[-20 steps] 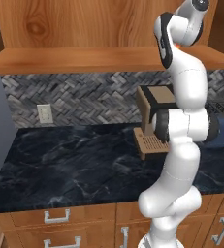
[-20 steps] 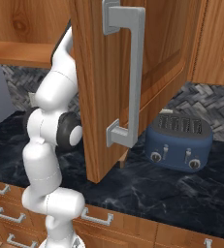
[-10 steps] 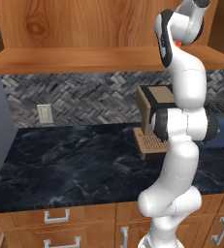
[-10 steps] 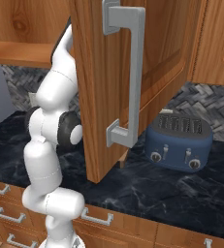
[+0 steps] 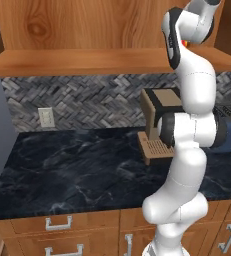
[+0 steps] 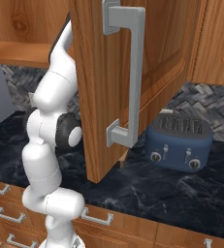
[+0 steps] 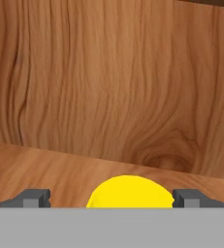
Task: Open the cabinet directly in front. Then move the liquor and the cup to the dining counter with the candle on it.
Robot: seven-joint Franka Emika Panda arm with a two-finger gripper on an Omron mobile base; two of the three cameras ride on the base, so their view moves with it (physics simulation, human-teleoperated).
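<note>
The cabinet stands open. Its brown door (image 6: 96, 92) with the long silver handle (image 6: 133, 77) swings out toward me, and its wooden back wall (image 7: 113, 87) is bare. In the hand view the yellow cup (image 7: 130, 193) stands on the shelf floor between the two dark fingertips (image 7: 36, 197). My gripper (image 7: 113, 198) is open around the cup, with a gap on the left side only. The arm (image 5: 192, 100) reaches up into the cabinet. A small red patch (image 5: 188, 43) shows beside its upper link, and I cannot tell what it belongs to. The liquor and the dining counter are out of view.
Below the cabinet lies a black marble counter (image 5: 72, 170) with a herringbone backsplash. A brown coffee machine (image 5: 157, 125) and a blue toaster (image 6: 179, 140) stand on it. Drawers with short silver handles (image 5: 57, 222) run along the counter's front.
The arm's upper end has shifted slightly at the cabinet, and the red patch beside it now shows. The door, the base and the counter things have stayed put.
</note>
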